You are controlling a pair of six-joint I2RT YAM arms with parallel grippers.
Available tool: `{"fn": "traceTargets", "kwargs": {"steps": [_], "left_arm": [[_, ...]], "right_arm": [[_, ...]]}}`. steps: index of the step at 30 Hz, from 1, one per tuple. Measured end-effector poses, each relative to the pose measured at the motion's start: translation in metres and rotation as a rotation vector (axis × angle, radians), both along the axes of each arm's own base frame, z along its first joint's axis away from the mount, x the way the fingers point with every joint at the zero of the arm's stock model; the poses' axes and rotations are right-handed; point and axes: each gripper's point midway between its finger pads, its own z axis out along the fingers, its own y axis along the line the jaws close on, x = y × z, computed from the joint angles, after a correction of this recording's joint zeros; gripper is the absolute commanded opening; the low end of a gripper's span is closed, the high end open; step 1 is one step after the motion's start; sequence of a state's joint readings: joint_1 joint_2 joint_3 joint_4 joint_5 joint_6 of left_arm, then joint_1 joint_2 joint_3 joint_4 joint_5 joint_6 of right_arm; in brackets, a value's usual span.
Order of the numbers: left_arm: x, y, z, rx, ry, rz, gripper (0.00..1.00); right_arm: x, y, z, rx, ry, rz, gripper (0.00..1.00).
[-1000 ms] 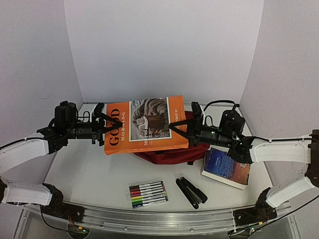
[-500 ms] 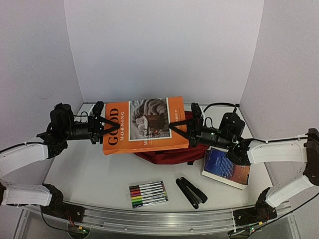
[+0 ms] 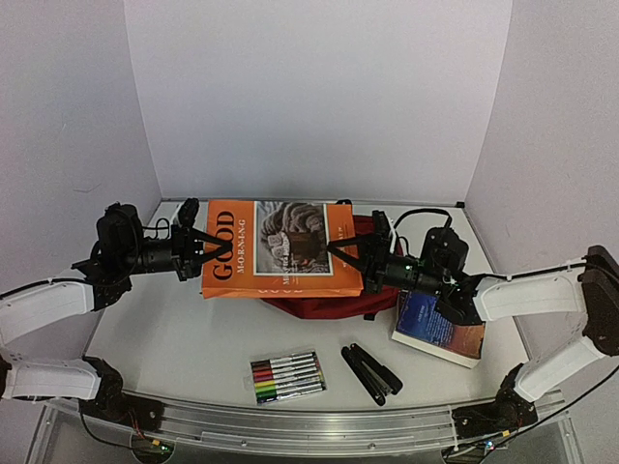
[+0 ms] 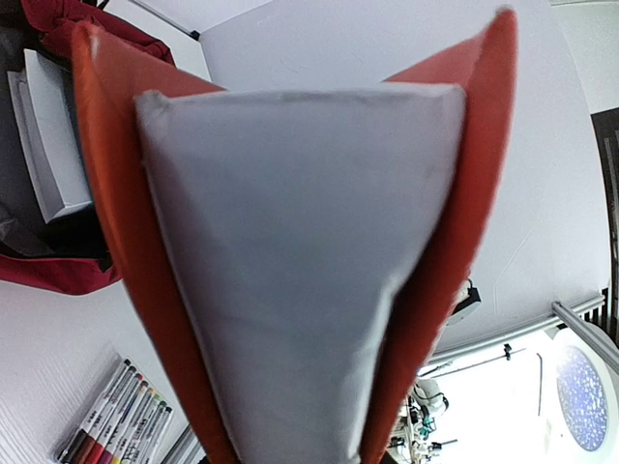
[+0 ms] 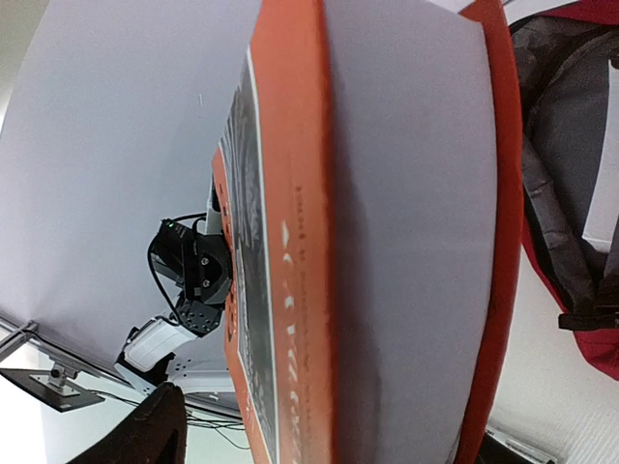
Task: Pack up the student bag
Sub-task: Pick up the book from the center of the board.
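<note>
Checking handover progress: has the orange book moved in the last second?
Yes: the orange book has tipped down, its far edge lower against the red backpack.

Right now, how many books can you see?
2. The orange book is up in the air over the student bag. The blue book lies flat on the table, right of the bag. The bag may hide more.
</note>
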State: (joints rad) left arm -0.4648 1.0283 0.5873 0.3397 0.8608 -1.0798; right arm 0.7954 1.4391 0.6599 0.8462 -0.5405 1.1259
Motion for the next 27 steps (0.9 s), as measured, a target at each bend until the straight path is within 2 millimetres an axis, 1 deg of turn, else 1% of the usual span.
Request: {"fn": "traceTargets", "kwargs": {"steps": [3,5,8,10,12,14,15,18,20,23,27], "left_arm": [[0.005,0.002,-0.005,0.013,0.023,0.033,0.18],[0.011,0.007,-0.010,0.026,0.047,0.062,0.18],[0.027,0.023,-0.020,0.048,0.091,0.140,0.18],[0.039,0.037,-0.026,0.060,0.119,0.200,0.18],[0.050,0.051,-0.030,0.064,0.137,0.253,0.18],[0.057,0.060,-0.034,0.073,0.154,0.287,0.18],[0.059,0.062,-0.036,0.079,0.165,0.293,0.18],[0.064,0.065,-0.041,0.094,0.191,0.299,0.18],[0.066,0.066,-0.045,0.100,0.205,0.297,0.19],[0.068,0.067,-0.050,0.105,0.226,0.294,0.20],[0.068,0.068,-0.054,0.107,0.243,0.290,0.20]], "right_arm": [[0.007,-0.005,-0.006,-0.024,-0.012,-0.031,0.94],[0.014,-0.010,-0.015,-0.063,-0.007,-0.061,0.97],[0.025,-0.023,-0.034,-0.170,0.004,-0.128,0.98],[0.035,-0.036,-0.044,-0.278,0.009,-0.204,0.98],[0.045,-0.049,-0.045,-0.366,-0.004,-0.280,0.98],[0.054,-0.063,-0.040,-0.452,-0.025,-0.354,0.98],[0.057,-0.069,-0.037,-0.481,-0.036,-0.383,0.97],[0.067,-0.084,-0.032,-0.580,-0.064,-0.460,0.84],[0.077,-0.094,-0.034,-0.650,-0.064,-0.504,0.79],[0.097,-0.102,-0.044,-0.749,-0.061,-0.541,0.72],[0.121,-0.111,-0.072,-0.873,-0.039,-0.551,0.66]]}}
